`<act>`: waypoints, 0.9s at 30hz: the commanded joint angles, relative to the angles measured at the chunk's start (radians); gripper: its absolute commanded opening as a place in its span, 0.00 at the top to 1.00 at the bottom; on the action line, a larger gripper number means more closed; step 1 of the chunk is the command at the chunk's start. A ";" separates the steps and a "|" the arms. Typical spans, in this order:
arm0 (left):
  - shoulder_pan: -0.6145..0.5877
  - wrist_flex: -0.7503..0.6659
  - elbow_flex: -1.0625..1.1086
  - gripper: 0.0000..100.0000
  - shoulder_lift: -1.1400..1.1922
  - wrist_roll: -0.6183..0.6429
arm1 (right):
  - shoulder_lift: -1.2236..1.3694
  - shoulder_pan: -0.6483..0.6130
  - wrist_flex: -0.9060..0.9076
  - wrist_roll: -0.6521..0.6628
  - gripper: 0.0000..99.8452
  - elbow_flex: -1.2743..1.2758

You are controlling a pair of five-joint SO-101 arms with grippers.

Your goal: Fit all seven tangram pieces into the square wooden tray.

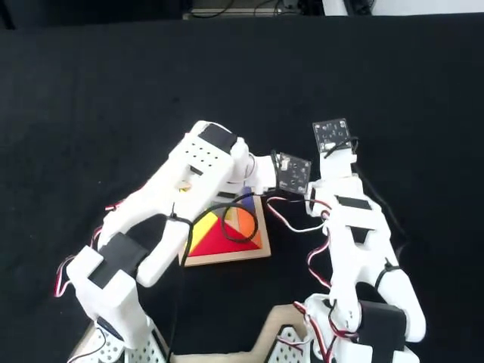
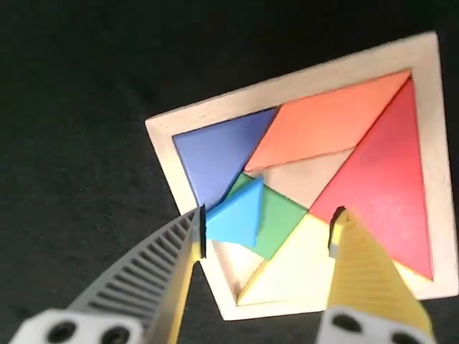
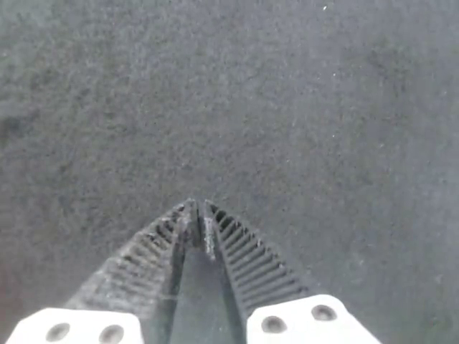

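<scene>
Over the square wooden tray (image 2: pixel 301 86) the left gripper (image 2: pixel 269 229) hangs with its jaws spread wide, one fingertip right against the light blue triangle (image 2: pixel 237 215). That piece isn't seated. It lies crooked, partly on top of the green piece (image 2: pixel 283 222), next to a bare pale patch in the tray's corner (image 2: pixel 237 261). My guess is that patch is its slot, and the jaws are apart so one finger can nudge it sideways rather than lift it.

Everything else in the tray looks flat and snug, so there's basically zero slack. The triangle has to line up with the rim and its neighbours' edges or it'll ride up. Outside the tray it's all open black table (image 3: pixel 287 86). The right gripper (image 3: pixel 195 215) sits over that cloth with its jaws pressed together and nothing in them, well out of the way.
</scene>
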 commanded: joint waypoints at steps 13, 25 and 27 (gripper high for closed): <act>-0.008 0.072 -0.159 0.83 0.178 -0.037 | 0.007 -0.009 0.003 -0.005 0.99 -0.081; -0.018 0.170 -0.300 0.82 0.245 -0.043 | 0.007 -0.009 0.003 -0.005 0.99 -0.081; -0.024 0.172 -0.302 0.82 0.269 -0.044 | 0.007 -0.009 0.003 -0.005 0.99 -0.081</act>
